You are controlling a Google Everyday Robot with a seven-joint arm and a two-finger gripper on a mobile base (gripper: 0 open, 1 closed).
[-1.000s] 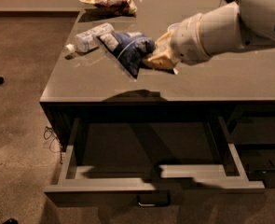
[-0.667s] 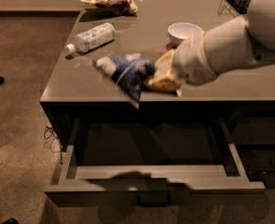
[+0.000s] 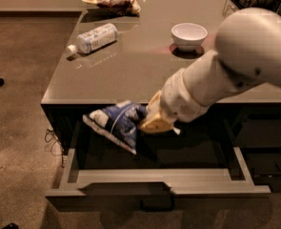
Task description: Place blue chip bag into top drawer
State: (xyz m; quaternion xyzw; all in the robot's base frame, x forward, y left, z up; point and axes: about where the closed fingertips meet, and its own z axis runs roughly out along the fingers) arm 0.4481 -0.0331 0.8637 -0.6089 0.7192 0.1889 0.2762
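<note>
The gripper sits just below the front edge of the worktop, over the open top drawer, at the end of the bulky white arm that reaches in from the right. Its yellowish fingers are closed on the right end of the blue chip bag, which hangs out to the left of them. The bag is tilted, with its lower corner pointing down toward the drawer floor, and as far as can be told it is clear of that floor and of the drawer walls. The drawer is pulled well out, its grey front and dark loop handle nearest the camera and its interior dark. This looks like the placing step: the bag is off the worktop and over the cavity but not yet let go. The next move probably calls for lowering a little further so the bag settles inside and behind the drawer front. After that the fingers should open and the arm lift straight out without catching the worktop lip. On the worktop a plastic bottle lies on its side, with a white bowl and a brown-red snack bag well apart from the action.
</note>
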